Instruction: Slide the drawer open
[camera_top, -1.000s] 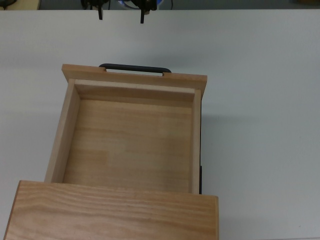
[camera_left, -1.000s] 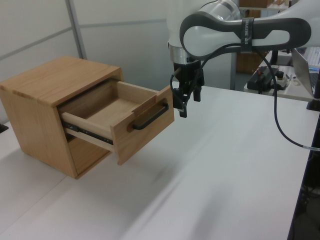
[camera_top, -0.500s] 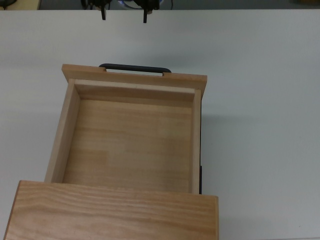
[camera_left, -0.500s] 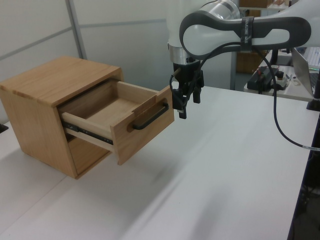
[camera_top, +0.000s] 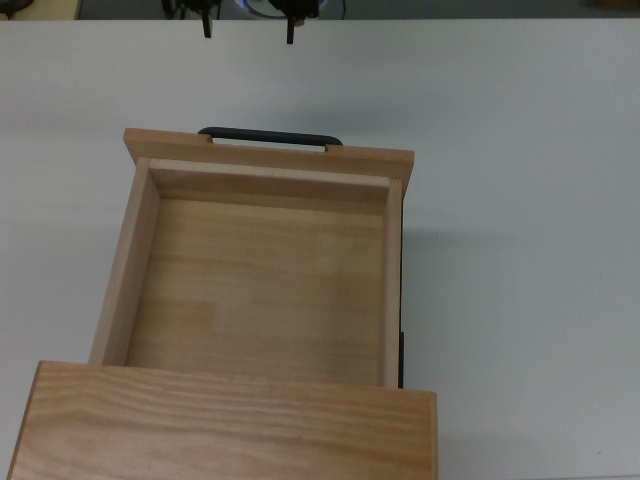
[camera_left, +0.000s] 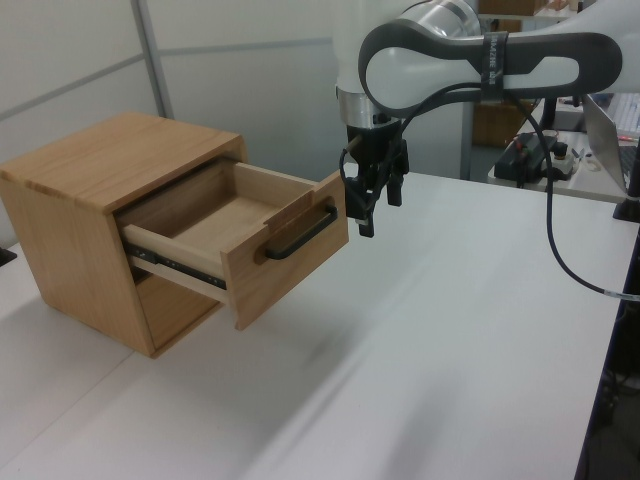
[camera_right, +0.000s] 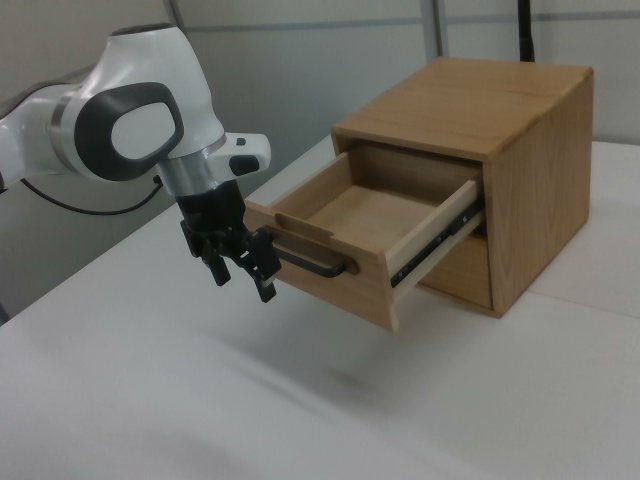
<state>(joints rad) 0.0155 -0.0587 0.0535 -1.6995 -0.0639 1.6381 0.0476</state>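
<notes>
Drawer: the light wooden box-shaped drawer (camera_left: 245, 235) with a thin black metal bar handle (camera_left: 300, 233) stands pulled well out of the wooden cabinet (camera_left: 95, 215).
Gripper: the black two-finger gripper (camera_left: 371, 214) hangs just beyond the handle, fingers parted, holding nothing.
Risk: any sideways or downward drift near the drawer front could knock it and nudge it partly shut.

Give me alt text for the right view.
A wooden drawer stands pulled out of its cabinet, empty inside. The arm's claw hangs open just off the black handle, not touching it, above a white table.
</notes>
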